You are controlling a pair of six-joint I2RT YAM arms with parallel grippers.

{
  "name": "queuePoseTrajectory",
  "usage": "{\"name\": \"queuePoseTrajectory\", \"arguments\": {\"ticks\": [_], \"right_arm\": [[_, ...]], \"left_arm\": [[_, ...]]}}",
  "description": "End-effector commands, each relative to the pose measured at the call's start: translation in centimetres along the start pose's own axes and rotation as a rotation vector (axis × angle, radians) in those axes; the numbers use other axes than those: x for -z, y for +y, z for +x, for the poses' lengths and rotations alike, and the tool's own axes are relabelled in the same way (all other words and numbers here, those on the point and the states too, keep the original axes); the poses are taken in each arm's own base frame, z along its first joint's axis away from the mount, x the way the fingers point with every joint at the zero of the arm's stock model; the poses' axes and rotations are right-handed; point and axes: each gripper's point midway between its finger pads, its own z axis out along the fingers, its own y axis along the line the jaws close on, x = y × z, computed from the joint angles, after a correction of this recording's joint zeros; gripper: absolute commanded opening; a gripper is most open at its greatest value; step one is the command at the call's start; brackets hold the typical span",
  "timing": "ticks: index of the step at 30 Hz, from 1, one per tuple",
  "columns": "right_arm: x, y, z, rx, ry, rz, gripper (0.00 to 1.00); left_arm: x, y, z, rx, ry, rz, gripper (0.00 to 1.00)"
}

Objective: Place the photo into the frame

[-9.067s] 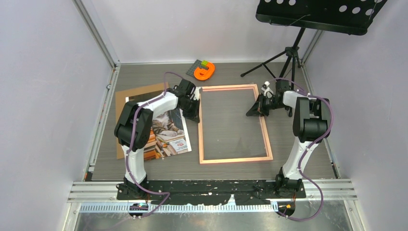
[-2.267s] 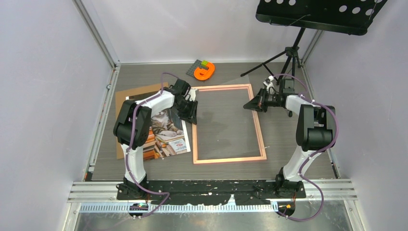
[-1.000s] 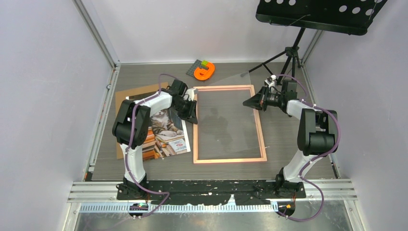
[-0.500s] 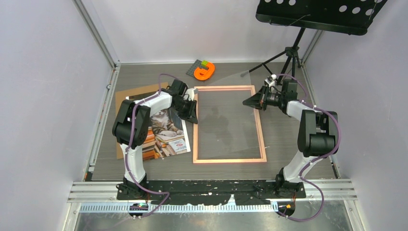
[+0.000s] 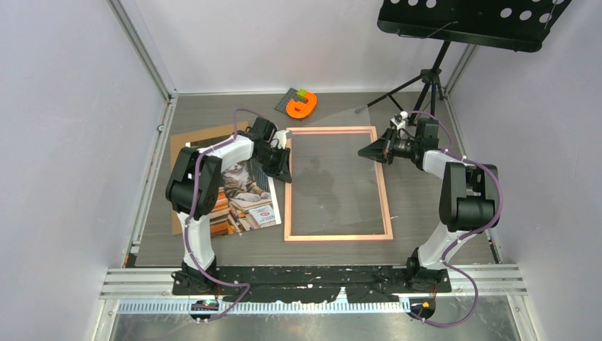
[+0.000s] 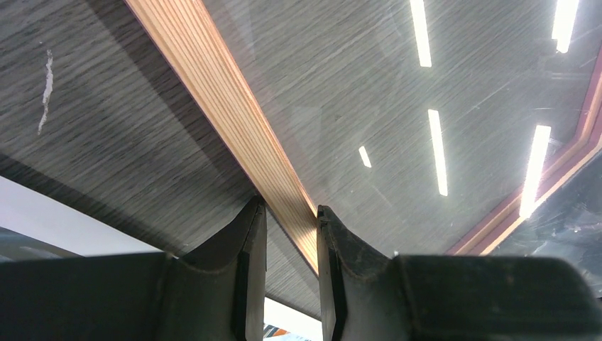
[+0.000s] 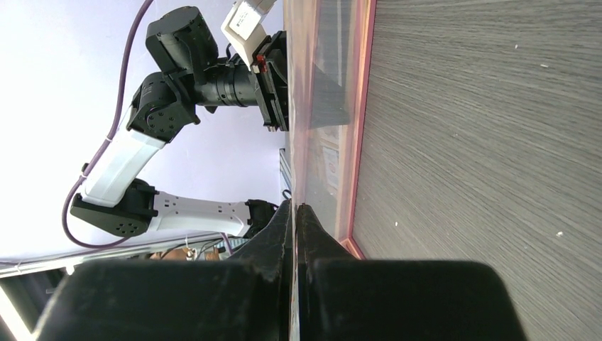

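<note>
Bright, even light from overhead fills the top view, leaving soft, short shadows on the worktop (image 5: 426,206) beneath both arms. Ahead of the left gripper (image 6: 289,207), the clear pane (image 6: 440,85) beside the frame (image 6: 227,121) rail mirrors white strip lights as hard glare bars. Beyond the right gripper (image 7: 294,206), the pale wall (image 7: 57,71) is washed out. Both grippers' near parts show as dark, soft-focus shapes.

The photo (image 5: 245,193), a grey-and-white cat on colourful book stacks (white border), lies flat just left of the frame (image 5: 338,236), a thin salmon-pink rectangle flat on the bench (image 5: 213,250), its clear pane (image 5: 334,185) tilted up along the right side.
</note>
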Motion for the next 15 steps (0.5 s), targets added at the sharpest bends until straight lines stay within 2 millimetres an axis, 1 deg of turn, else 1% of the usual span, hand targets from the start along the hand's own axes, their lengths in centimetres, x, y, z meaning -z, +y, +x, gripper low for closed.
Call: {"name": "queuePoseTrajectory", "arguments": {"ticks": [1, 7, 15], "right_arm": [[0.1, 1.2, 0.2, 0.045, 0.008, -0.031, 0.06], [-0.3, 0.1, 0.1, 0.013, 0.013, -0.018, 0.06], [-0.6, -0.3, -0.3, -0.016, 0.024, -0.011, 0.06]], "left_arm": [[0.4, -0.9, -1.0, -0.047, -0.039, 0.043, 0.26], [0.4, -0.9, -0.9, -0.048, -0.038, 0.045, 0.26], [0.2, -0.7, -0.5, -0.046, -0.037, 0.042, 0.26]]}}
